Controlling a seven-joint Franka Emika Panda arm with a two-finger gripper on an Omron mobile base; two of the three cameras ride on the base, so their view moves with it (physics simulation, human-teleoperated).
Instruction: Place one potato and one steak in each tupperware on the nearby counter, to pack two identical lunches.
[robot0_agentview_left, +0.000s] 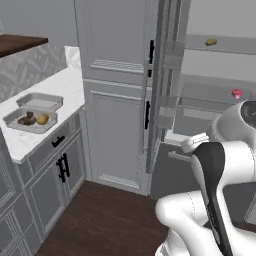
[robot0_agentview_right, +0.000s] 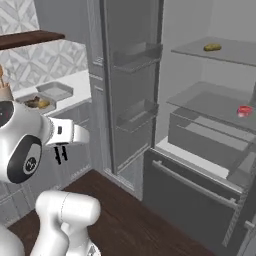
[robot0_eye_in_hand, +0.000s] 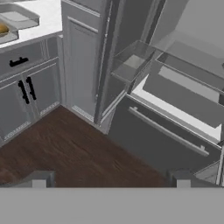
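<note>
On the white marbled counter (robot0_agentview_left: 65, 87) lie two light-grey tupperware trays. The nearer tupperware (robot0_agentview_left: 15, 125) holds a dark brown steak (robot0_agentview_left: 27, 120) and a golden potato (robot0_agentview_left: 43, 119). The farther tupperware (robot0_agentview_left: 40, 101) has nothing in it. In the open fridge an olive-yellow potato (robot0_agentview_right: 212, 47) rests on the upper shelf. A bright red steak (robot0_agentview_right: 244, 111) sits on the shelf below. My gripper (robot0_eye_in_hand: 110, 180) hangs open and holds nothing, above the wooden floor, between counter and fridge, pointing at the fridge's lower drawers.
The fridge door (robot0_agentview_right: 132, 85) stands open with its two bins facing the shelves. A tall grey panelled cabinet (robot0_agentview_left: 117, 100) separates the counter from the fridge. A dark wooden shelf (robot0_agentview_left: 20, 44) hangs over the counter. Dark wood floor (robot0_eye_in_hand: 65, 153) lies below.
</note>
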